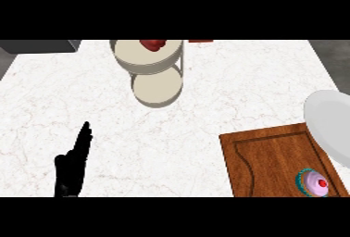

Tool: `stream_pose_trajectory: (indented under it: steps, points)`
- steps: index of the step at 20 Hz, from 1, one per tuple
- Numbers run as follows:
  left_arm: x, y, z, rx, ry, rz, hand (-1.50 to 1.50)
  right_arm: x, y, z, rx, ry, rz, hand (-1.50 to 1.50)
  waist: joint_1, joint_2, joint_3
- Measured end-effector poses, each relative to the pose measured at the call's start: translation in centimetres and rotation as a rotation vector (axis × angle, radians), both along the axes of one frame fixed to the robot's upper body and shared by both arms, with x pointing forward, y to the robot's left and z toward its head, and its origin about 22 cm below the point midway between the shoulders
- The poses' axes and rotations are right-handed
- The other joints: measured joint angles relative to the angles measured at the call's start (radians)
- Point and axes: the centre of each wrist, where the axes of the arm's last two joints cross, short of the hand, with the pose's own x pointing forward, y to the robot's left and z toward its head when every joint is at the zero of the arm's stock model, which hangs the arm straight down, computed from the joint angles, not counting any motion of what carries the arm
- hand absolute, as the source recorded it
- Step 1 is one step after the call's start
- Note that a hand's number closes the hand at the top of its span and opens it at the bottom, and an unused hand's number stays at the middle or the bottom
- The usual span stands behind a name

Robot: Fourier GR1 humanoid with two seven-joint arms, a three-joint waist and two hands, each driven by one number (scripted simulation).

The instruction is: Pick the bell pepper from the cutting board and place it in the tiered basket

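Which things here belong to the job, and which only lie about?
Job: bell pepper, lying in the top tier; tiered basket; cutting board.
Lying about: cupcake on the board; left hand, open and resting.

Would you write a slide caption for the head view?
Bell pepper sits in the tiered basket; cupcake on cutting board; left hand rests open.

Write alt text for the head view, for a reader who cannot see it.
A red bell pepper lies in the top tier of the tiered basket. A cupcake sits on the cutting board near the pale right arm; the left hand rests open.
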Motion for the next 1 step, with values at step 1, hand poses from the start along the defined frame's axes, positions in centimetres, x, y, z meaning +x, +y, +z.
stream_pose_trajectory:
  steps: [1]
  points:
    - [0.17,0.22,0.01,0.0,0.003,0.0,0.0,-0.97,-1.41,0.37,0.001,0.0,0.011,-1.5,0.001,0.001,0.0]
